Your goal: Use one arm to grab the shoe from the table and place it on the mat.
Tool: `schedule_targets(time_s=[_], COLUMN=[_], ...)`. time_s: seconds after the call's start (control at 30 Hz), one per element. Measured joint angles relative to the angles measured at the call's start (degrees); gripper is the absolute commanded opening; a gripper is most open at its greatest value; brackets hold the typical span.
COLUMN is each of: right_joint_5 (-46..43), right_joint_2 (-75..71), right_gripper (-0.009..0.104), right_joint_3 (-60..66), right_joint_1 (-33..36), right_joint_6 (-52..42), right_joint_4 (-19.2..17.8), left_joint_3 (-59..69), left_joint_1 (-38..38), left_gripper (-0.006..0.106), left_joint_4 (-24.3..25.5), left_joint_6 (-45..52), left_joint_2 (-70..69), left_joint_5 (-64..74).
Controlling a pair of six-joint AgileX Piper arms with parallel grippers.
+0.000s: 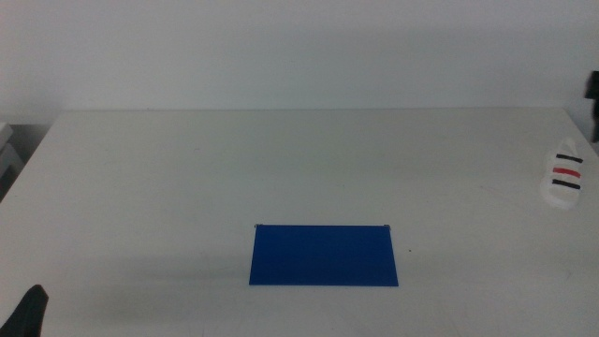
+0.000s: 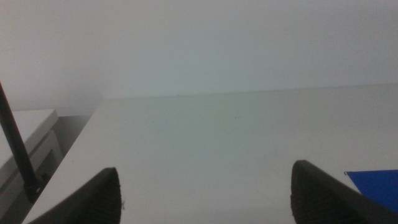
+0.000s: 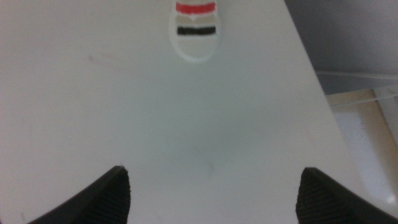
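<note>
The white shoe (image 1: 564, 178) with two black straps and a red one lies on the white table (image 1: 281, 159) near its far right edge. The dark blue mat (image 1: 323, 255) lies flat at the front middle. My right gripper (image 3: 214, 199) is open and empty, its jaws wide apart over bare table, a short way off from the shoe (image 3: 194, 28). Only a dark bit of the right arm (image 1: 591, 94) shows at the right edge of the middle view. My left gripper (image 2: 208, 199) is open and empty, and waits at the front left corner (image 1: 28, 314).
The table's right edge (image 3: 311, 81) runs close beside the shoe, with floor beyond it. A corner of the mat (image 2: 376, 186) shows in the left wrist view. A white cabinet (image 2: 25, 143) stands off the table's left side.
</note>
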Motion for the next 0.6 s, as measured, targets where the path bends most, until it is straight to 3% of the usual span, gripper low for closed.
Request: schedule_targets(time_s=[0.37,0.6], right_joint_5=[-0.40,-0.48], right_joint_2=[20.57,26.73], right_gripper=[0.092,0.092], right_joint_3=[-17.56,-21.05], right_joint_1=[-0.01,-0.01], right_joint_6=[5.18,10.98], right_joint_4=[-0.25,-1.63], left_joint_3=[0.00,0.00], left_joint_1=[0.00,0.00], left_gripper=[0.094,0.094], left_joint_4=[0.00,0.00], left_joint_6=[0.00,0.00], left_joint_2=[0.00,0.00], left_joint_5=[0.00,0.00])
